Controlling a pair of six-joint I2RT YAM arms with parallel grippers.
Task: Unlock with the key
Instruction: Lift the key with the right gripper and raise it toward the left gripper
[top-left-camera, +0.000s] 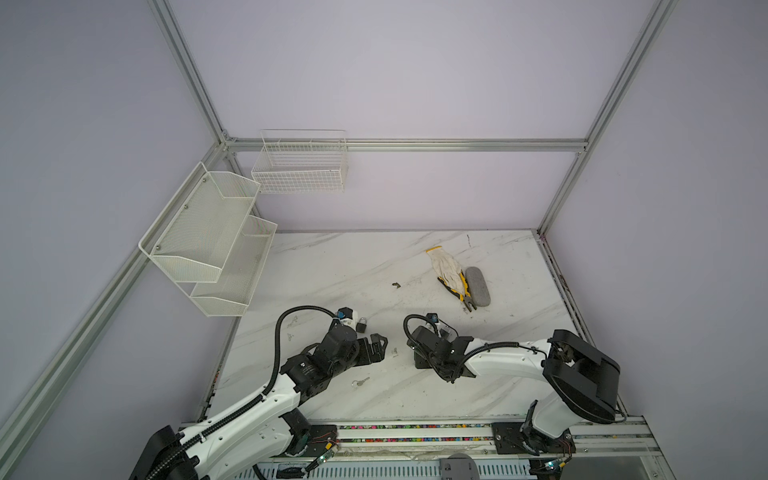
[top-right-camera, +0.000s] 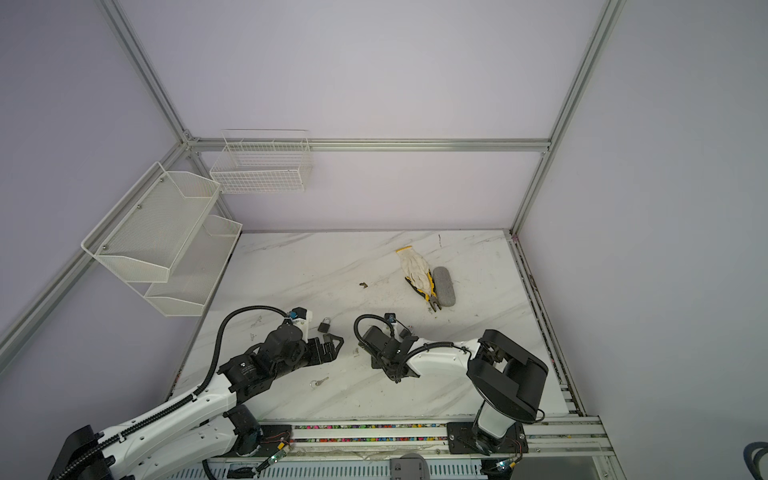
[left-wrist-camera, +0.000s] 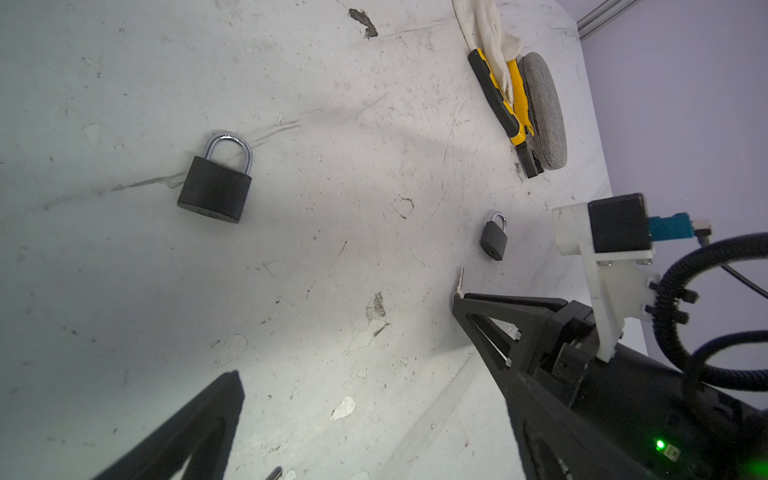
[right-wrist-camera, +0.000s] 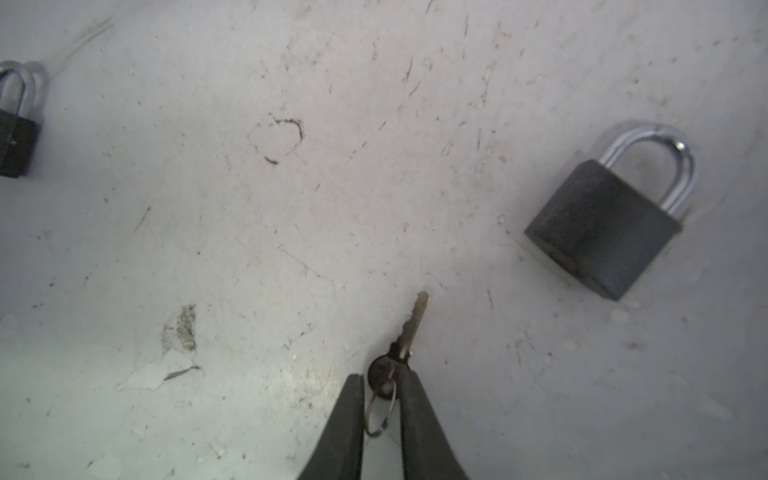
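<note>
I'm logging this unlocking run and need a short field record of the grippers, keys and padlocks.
left gripper: jaws open, empty
right gripper: jaws closing around the key at its head
key at right gripper: blade sticks out, not in any lock
spare key: loose on table near left arm
padlock by left gripper: flat, shackle shut
padlock by right gripper: flat, shackle shut, untouched

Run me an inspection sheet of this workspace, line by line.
Surface: marble table, scuffed and chipped.
Job's things: left padlock and right padlock, shackles shut; key at right claw; spare key lying loose.
Clutter: glove draped over pliers, beside grey case.
Claws: left claw open, empty; right claw closing around the key.
Cables: black conduits loop off both wrists.
Surroundings: mesh shelf and wire basket on the walls.
</note>
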